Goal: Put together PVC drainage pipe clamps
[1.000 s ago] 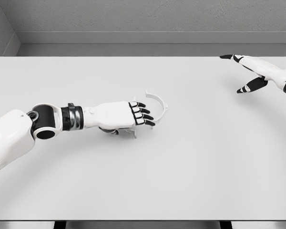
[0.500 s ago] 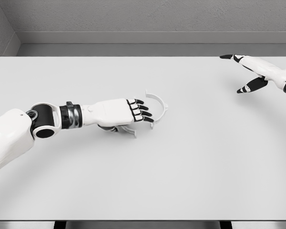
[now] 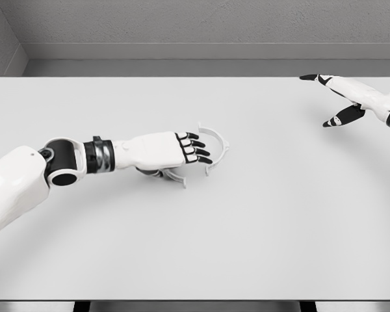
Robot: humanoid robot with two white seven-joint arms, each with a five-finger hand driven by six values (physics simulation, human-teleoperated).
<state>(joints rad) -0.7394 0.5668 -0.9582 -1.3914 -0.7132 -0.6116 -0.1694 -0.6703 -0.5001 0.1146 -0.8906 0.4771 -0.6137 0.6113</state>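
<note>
Left hand (image 3: pixel 162 151) at centre-left of frame, palm down, fingers (image 3: pixel 196 148) extended and slightly apart, clamped on nothing visible. Curved clamp half (image 3: pixel 216 141) just right of those fingertips, touching or nearly so; cannot tell which. Arc open toward the hand, long axis running upper left to lower right on the desk (image 3: pixel 266 214). Second clamp piece (image 3: pixel 174 175) partly hidden beneath the palm, just below the hand. Right hand (image 3: pixel 341 97) at upper right of frame, fingers spread, holding nothing, well apart from both pieces. Left hand plainly the nearer. Next move judged a short reach rightward. Against the earlier frames: left hand risen slightly in frame, forearm shifted a little; clamp half unmoved; right hand unchanged.
</note>
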